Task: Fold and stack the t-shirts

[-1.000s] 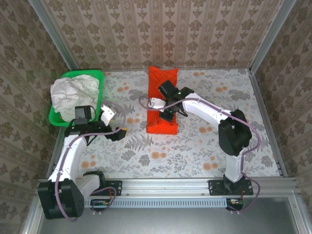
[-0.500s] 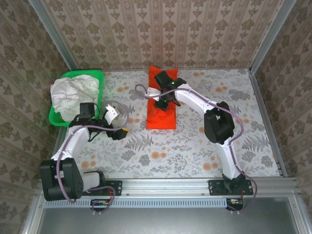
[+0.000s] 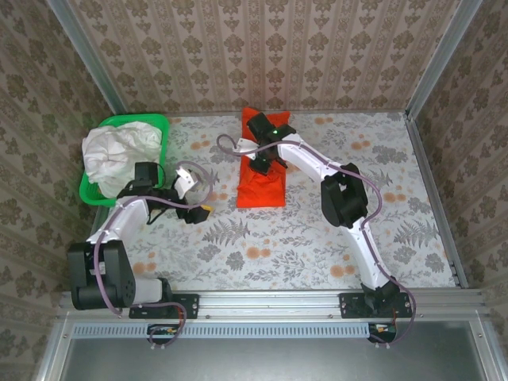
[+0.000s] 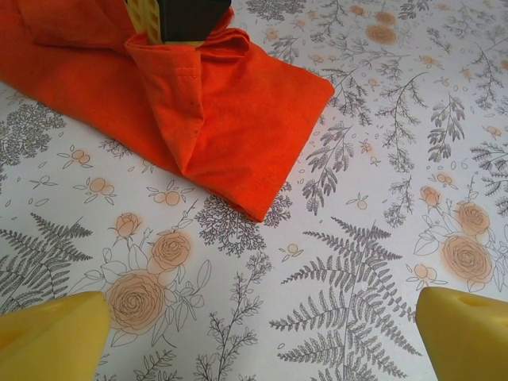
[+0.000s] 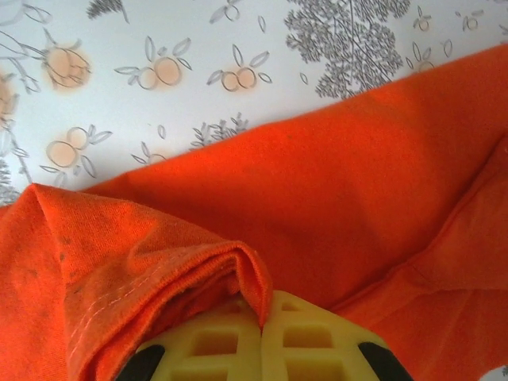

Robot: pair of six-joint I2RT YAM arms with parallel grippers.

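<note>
On the floral counter [image 3: 317,230], right hand [image 5: 262,337] clamps the bright orange-red cloth t-shirt [image 5: 357,182], apparently mid-fold; left hand [image 4: 258,333] has its fingers apart. Next move probably calls for laying the fold flat.

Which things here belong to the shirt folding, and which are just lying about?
Job: orange shirt, pinched in the right gripper; white shirt.
Lying about: green basket holding the white shirt; flowered table cover.

The orange t-shirt [image 3: 262,190] is matt cloth; the green basket [image 3: 151,119] smooth plastic.
</note>
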